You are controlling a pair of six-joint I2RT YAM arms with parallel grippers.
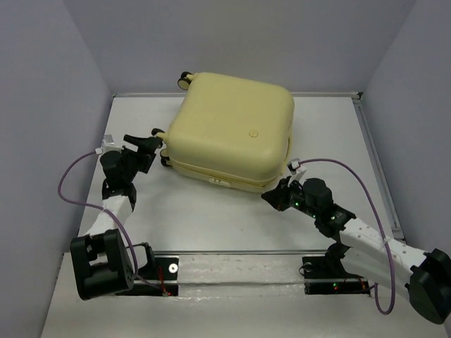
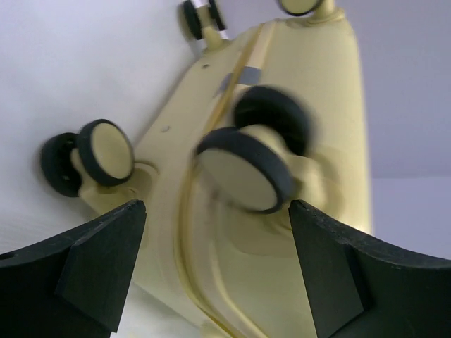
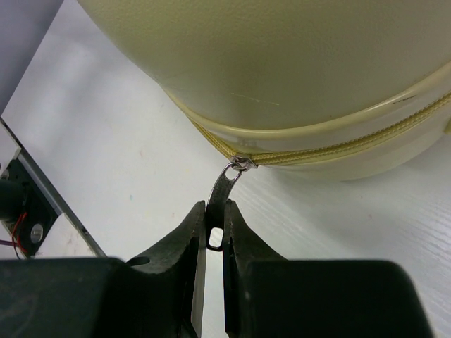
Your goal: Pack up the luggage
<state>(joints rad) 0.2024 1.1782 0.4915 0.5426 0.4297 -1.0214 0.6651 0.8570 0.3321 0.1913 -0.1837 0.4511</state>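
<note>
Luggage point(image 1: 232, 130) lies flat on your tabletop point(image 1: 211, 218), close to the far edge and about midway between the side edges. It is a pale yellow hard shell with rounded corners, and its black-and-cream wheels point(image 2: 246, 169) face the left edge. The two shells are shut together, so you cannot see inside. Your right end effector point(image 3: 215, 211) is clamped on the metal zipper pull point(image 3: 224, 186) at the case's near right corner. Your left end effector point(image 2: 215, 208) stands wide apart close to the wheels, holding nothing.

Overhead view looks down from six o'clock; wrist views face the luggage point(image 1: 232, 127) closely from nine and five.
</note>
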